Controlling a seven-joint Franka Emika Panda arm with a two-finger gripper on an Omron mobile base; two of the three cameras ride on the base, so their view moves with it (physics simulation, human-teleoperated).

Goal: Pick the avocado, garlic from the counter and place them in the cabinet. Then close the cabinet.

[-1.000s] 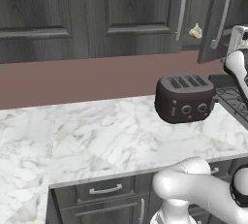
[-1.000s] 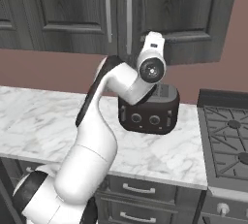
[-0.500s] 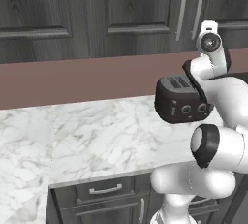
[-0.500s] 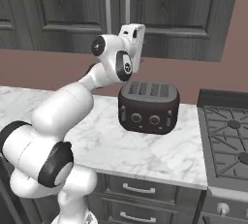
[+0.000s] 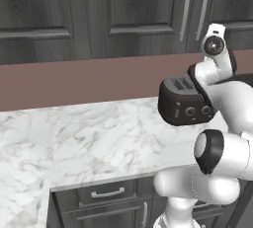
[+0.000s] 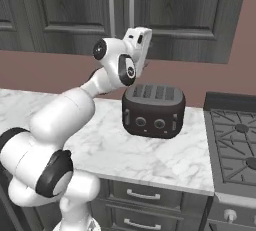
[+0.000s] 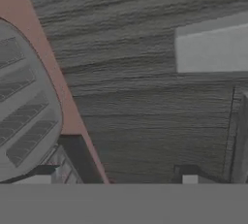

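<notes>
hand: the gripper [image 6: 142, 37] is raised against the closed wall cabinet [image 6: 165, 10]; from the hand view the finger tips [image 7: 190, 177] stand apart with nothing between them, so i judge it released and empty, though the base views are too small to confirm.
just below the hand: the black toaster [image 6: 152, 111] sits on the counter [image 6: 150, 152], its slots close under the wrist.
just ahead of the hand: dark wood-grain door face and its lower edge; the silver bar handles [image 6: 121, 7] are up and to one side.
avocado, garlic: i cannot find either on the marble; likely inside the cabinet, not checkable with both doors shut.
risk, near: dropping the arm could clip the toaster and shove it along the counter.
risk, ahead: pressing forward would jam the open fingers on the door or snag a handle.
risk, far: the stove [image 6: 232, 140] lies beyond the toaster, in the way of a wide swing.
</notes>
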